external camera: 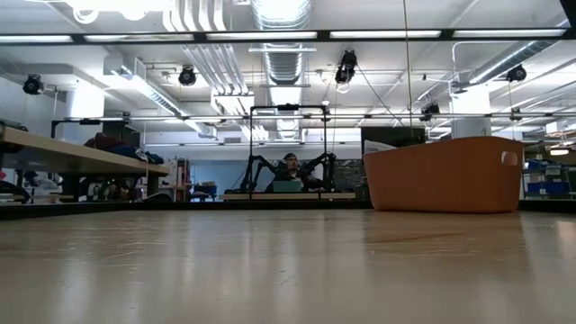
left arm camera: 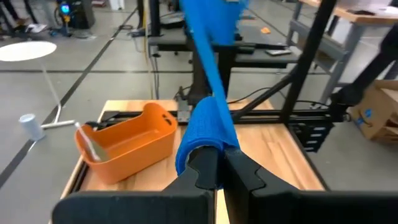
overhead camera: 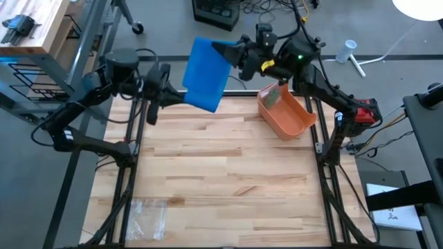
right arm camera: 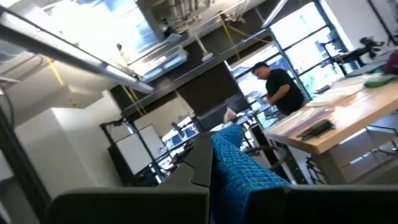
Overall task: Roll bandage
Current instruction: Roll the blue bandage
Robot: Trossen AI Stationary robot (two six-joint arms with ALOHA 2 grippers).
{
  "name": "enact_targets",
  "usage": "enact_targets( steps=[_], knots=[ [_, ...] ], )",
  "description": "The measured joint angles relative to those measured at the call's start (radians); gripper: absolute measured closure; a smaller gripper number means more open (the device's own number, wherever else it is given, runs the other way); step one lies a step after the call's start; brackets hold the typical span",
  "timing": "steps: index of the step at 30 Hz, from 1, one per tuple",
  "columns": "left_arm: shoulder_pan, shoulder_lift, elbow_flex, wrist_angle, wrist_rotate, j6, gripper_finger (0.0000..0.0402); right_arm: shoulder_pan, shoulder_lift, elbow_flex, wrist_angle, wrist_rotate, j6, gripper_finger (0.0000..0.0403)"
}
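A blue bandage (overhead camera: 206, 75) is stretched in the air over the table's far edge, between my two grippers. My left gripper (overhead camera: 181, 97) is shut on its rolled-up end, which also shows in the left wrist view (left arm camera: 206, 127). My right gripper (overhead camera: 221, 50) is shut on the other end, which also shows in the right wrist view (right arm camera: 239, 171). From my left gripper (left arm camera: 217, 158) the strip rises as a flat band (left arm camera: 208, 43) toward the right gripper. Neither gripper shows in the low view. My left gripper pinches the bandage's rolled-up lower end (left arm camera: 205, 140) between its two fingers. The fingers come about level from the table's left side. The bandage is lifted clear of the table and runs up, drawn straight, to the other gripper. My right gripper pinches the bandage's upper end (right arm camera: 231, 149) between its two fingers. It comes from the table's right side, pointing left. The end is clear of the table; one layer or several, I cannot tell.
An orange bin (overhead camera: 285, 111) stands at the table's far right, with something green and white inside; it also shows in the low view (external camera: 445, 175) and the left wrist view (left arm camera: 127, 140). A clear plastic bag (overhead camera: 147, 214) lies at the near left. A person (right arm camera: 280, 87) is in the room behind.
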Motion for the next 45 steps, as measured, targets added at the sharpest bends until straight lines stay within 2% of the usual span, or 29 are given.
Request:
enact_targets(
  steps=[4, 14, 24, 30, 34, 41, 45],
  knots=[
    [-0.037, -0.027, 0.0, 0.003, 0.0, -0.009, 0.0401, -0.022, 0.0, 0.0, -0.016, 0.039, 0.008, 0.0403],
    [-0.124, -0.037, 0.0, 0.075, 0.052, -0.035, 0.0401, -0.032, 0.0, -0.007, -0.194, 0.267, 0.039, 0.0403],
    [-0.151, -0.001, 0.0, 0.182, 0.092, -0.027, 0.0401, -0.033, 0.0, -0.077, -0.325, 0.348, 0.088, 0.0403],
    [-0.151, 0.002, 0.0, 0.232, 0.106, -0.039, 0.0401, -0.033, 0.001, -0.163, -0.345, 0.344, 0.137, 0.0403],
    [-0.151, -0.005, 0.0, 0.294, 0.106, -0.078, 0.0401, -0.032, 0.001, -0.217, -0.332, 0.295, 0.199, 0.0403],
    [-0.151, -0.047, 0.002, 0.355, 0.071, -0.072, 0.0401, -0.025, 0.002, -0.246, -0.324, 0.142, 0.272, 0.0402],
    [-0.15, -0.062, 0.02, 0.356, 0.063, -0.038, 0.0401, -0.015, 0.002, -0.247, -0.309, 0.067, 0.307, 0.0382]
  ],
)
